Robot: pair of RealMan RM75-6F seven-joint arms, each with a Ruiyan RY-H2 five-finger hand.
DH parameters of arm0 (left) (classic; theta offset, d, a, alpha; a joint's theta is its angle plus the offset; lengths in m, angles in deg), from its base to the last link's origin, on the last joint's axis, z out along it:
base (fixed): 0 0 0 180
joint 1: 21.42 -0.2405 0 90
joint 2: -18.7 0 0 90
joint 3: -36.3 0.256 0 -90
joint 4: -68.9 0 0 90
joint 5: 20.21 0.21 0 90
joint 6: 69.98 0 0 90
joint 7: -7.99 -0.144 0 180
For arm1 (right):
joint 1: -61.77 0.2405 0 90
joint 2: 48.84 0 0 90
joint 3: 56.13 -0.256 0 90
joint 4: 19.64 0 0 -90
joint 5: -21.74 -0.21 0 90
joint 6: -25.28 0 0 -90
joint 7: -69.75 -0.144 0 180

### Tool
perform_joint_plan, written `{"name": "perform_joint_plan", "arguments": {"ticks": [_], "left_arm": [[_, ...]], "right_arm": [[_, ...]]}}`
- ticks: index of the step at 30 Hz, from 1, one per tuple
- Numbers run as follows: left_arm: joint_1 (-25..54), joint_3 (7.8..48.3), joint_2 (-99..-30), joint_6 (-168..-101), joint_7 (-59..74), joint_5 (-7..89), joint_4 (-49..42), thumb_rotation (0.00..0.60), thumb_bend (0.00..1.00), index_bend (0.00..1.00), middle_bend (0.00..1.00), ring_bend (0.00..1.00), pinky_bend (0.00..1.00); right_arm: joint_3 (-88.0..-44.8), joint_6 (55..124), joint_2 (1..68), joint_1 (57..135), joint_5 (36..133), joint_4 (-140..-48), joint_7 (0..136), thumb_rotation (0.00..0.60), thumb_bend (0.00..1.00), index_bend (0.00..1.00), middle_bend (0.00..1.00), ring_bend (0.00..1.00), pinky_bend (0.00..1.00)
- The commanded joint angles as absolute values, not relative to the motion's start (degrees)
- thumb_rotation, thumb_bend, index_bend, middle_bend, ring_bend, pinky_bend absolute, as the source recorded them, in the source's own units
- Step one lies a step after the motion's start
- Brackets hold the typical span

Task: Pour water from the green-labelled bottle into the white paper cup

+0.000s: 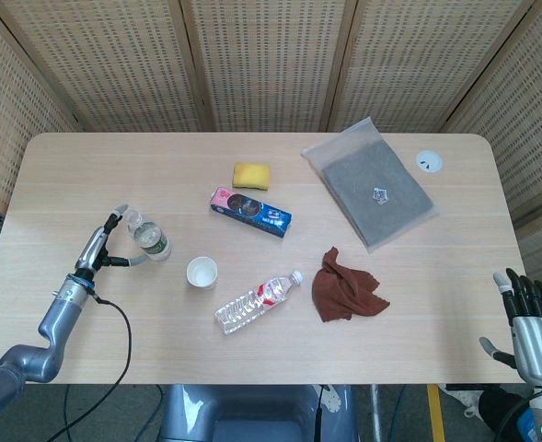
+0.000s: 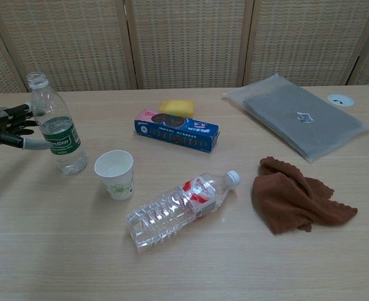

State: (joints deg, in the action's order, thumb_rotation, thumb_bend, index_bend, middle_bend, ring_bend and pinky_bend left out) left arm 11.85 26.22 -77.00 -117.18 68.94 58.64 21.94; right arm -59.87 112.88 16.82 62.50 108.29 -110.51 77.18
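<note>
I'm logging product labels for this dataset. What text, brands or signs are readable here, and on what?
Green-labelled bottle: white brand word, too blurred to read.
Lying bottle: red label, print unreadable.
Blue box: lettering too small.
Paper cup: a small motif, no words.
Grey pouch: tiny emblem, unreadable.

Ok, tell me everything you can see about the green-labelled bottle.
The green-labelled bottle is clear ribbed plastic, standing upright and uncapped near the table's left side, just left of the white paper cup. A dark green band wraps its middle. The left hand is at its side, spread fingers reaching its label; a firm grip isn't visible.
</note>
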Motion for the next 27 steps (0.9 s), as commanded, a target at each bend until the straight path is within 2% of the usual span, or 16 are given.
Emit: {"name": "perform_joint_plan", "arguments": {"ticks": [1,12,22,27], "left_arm": [[12.6,26.6,-79.6,-118.3,71.2,59.7,25.0,0.600,0.11,0.00,0.00,0.00,0.00],[14.8,26.8,-86.9,-119.4,77.2,60.6,34.2,0.600,0.11,0.00,0.00,0.00,0.00],[15.7,27.0,-89.6,-119.0,79.8,60.7,37.8,0.600,0.12,0.00,0.00,0.00,0.00],[16.1,25.9,-91.1,-119.3,79.7,59.6,39.5,0.600,0.19,0.10,0.07,0.00,0.00]], "right_arm": [[-59.9,112.6,16.8,62.6,108.1,-110.4,77.0,0.600,0.00,0.00,0.00,0.00,0.00],[-60.1,111.5,17.1,63.1,106.9,-109.8,77.0,0.600,0.00,0.00,0.00,0.00,0.00],[-60.3,111.1,17.2,63.3,106.1,-109.4,76.6,0.600,0.00,0.00,0.00,0.00,0.00],[-60.4,110.8,17.2,63.4,105.7,-109.2,76.3,0.600,0.00,0.00,0.00,0.00,0.00]]}}
